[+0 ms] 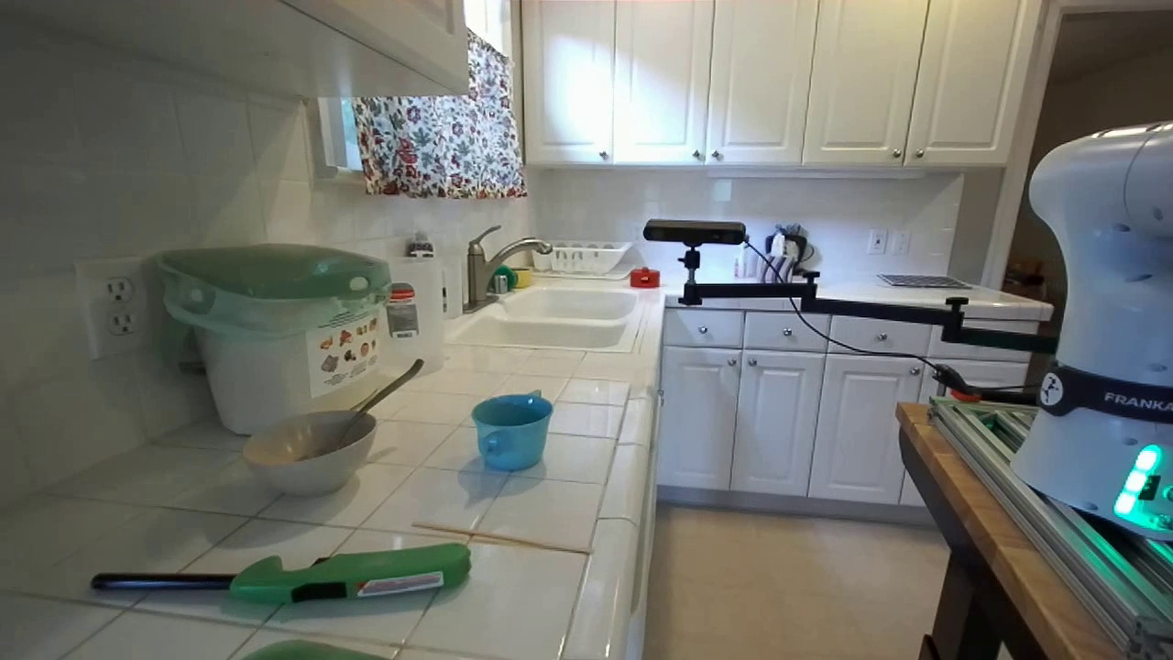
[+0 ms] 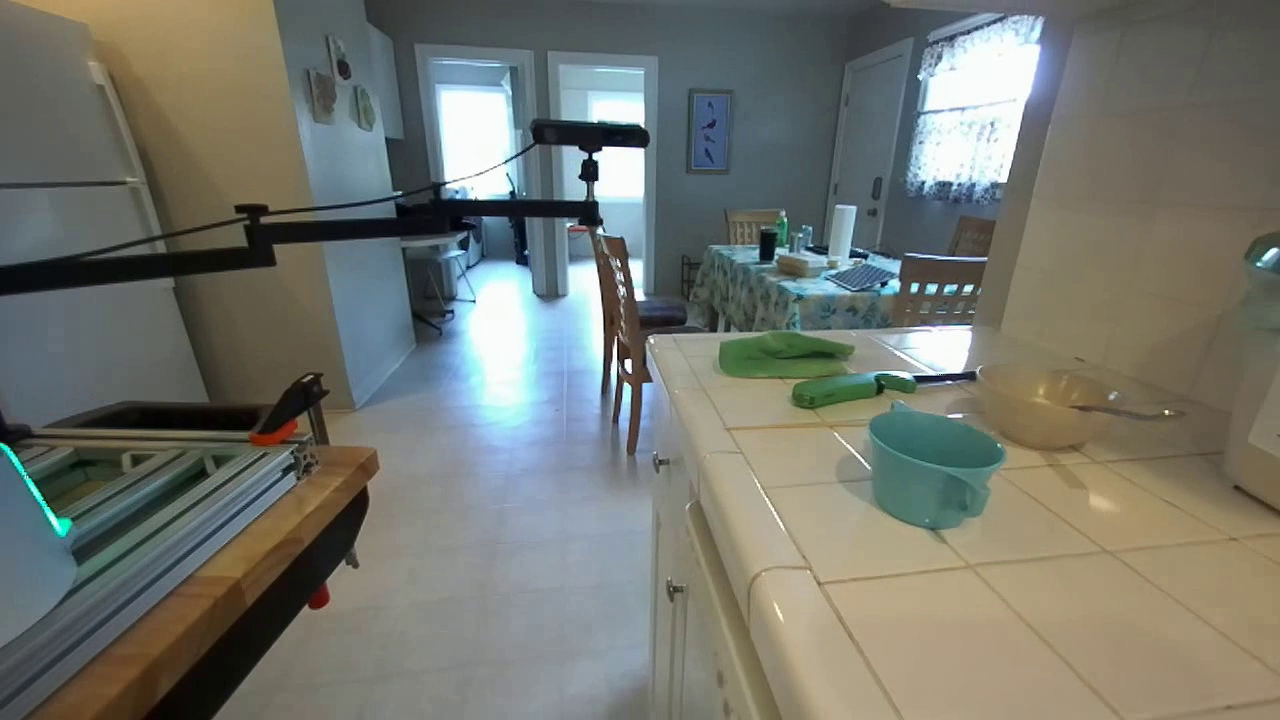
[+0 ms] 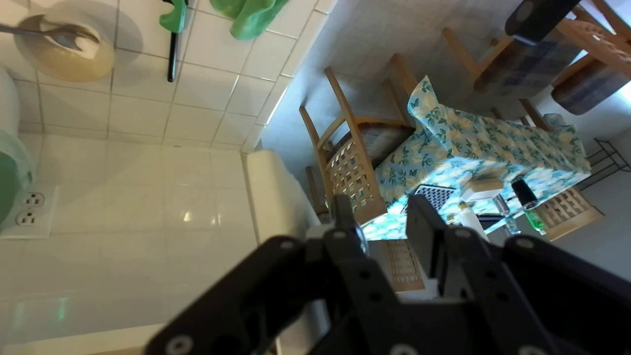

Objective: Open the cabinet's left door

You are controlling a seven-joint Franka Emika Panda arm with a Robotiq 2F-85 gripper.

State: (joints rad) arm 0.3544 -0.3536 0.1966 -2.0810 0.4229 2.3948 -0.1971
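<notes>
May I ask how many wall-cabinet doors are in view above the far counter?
5, in a row in an exterior view: leftmost door, left-of-centre door, middle door, right-of-centre door and rightmost door; none looks hidden.

Grey wall (image 2: pixel 785 95), gleaming floor (image 2: pixel 510 520)

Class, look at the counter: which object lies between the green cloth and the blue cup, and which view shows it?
The green lighter lies between the green cloth and the blue cup; an exterior view shows it.

Tiled bench (image 1: pixel 513 596) carries green lighter (image 1: pixel 279 580), blue cup (image 1: pixel 513 438), bowl (image 1: pixel 307 467) with spoon (image 1: pixel 389 389), lidded bin (image 1: pixel 252 357); Franka base LEDs (image 1: pixel 1138 478) lit green.
</notes>
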